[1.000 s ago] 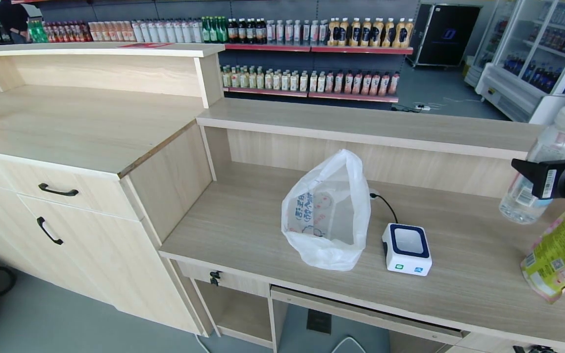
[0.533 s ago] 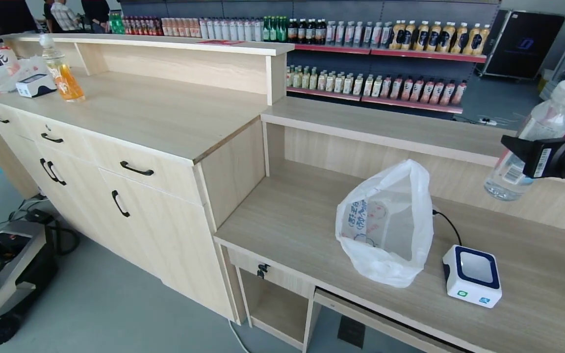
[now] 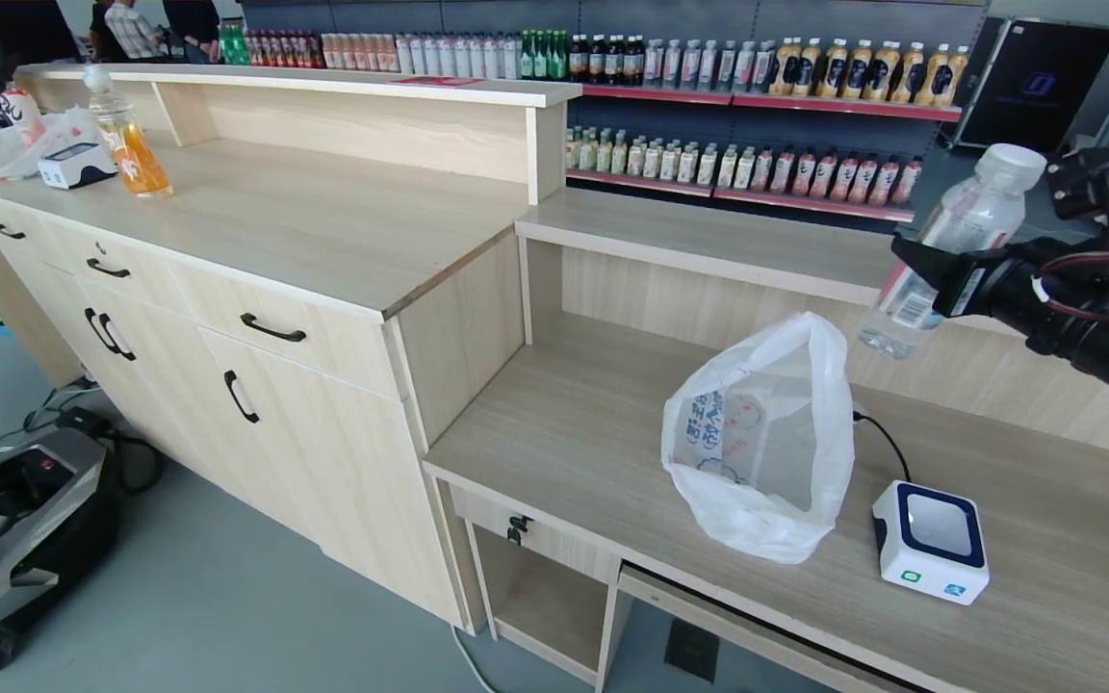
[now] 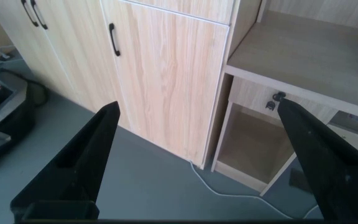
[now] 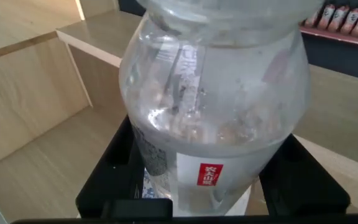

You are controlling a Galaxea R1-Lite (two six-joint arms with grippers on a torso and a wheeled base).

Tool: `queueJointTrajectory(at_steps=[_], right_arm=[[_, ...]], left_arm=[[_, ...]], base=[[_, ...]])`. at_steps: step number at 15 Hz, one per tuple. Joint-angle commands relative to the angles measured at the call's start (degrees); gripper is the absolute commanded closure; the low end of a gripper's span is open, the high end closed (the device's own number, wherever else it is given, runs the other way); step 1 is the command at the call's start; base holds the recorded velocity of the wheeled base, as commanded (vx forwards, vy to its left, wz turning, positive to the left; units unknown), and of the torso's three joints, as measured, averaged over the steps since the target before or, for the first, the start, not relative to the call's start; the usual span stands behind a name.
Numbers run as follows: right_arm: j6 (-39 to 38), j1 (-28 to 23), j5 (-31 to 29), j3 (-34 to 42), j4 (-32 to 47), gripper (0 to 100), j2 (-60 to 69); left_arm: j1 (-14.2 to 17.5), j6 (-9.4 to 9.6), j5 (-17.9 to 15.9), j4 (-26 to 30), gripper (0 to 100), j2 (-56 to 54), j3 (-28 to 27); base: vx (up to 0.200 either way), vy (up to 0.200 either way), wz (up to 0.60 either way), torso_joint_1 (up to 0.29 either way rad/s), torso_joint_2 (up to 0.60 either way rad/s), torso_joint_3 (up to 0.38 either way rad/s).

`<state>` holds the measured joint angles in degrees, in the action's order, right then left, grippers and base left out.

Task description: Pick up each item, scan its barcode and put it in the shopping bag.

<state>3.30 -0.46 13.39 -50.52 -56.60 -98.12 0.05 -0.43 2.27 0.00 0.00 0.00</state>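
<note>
No print clear enough to read. Shopping bag (image 3: 757, 443): blue & red characters on its side, too small to make out. Bottle (image 3: 949, 241): red/white label w/ barcode low down. Right wrist view shows a red patch w/ white characters on that label, blurred. Scanner (image 3: 930, 539): two small icons on front, one green, one blue. Right gripper (image 3: 930, 274): white barcode sticker on one finger. Shelf bottles (image 3: 737, 164): labels too far off.
</note>
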Motion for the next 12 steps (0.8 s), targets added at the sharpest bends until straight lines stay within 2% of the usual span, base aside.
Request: queueJointTrajectory(at_steps=[1,12], right_arm=[[0.04,2.75,1.29,-3.62,-4.83,100,-12.97],[0.56,4.77,7.71,-2.74,-16.08,100,-27.83]], left_arm=[[0.04,-0.01,0.02,0.00,0,0.00,0.00],[0.04,-0.01,-0.07,0.00,0,0.00,0.00]], base=[[0.000,0.000,0.00,0.000,0.00,0.000],[0.000,0.000,0.00,0.000,0.00,0.000]])
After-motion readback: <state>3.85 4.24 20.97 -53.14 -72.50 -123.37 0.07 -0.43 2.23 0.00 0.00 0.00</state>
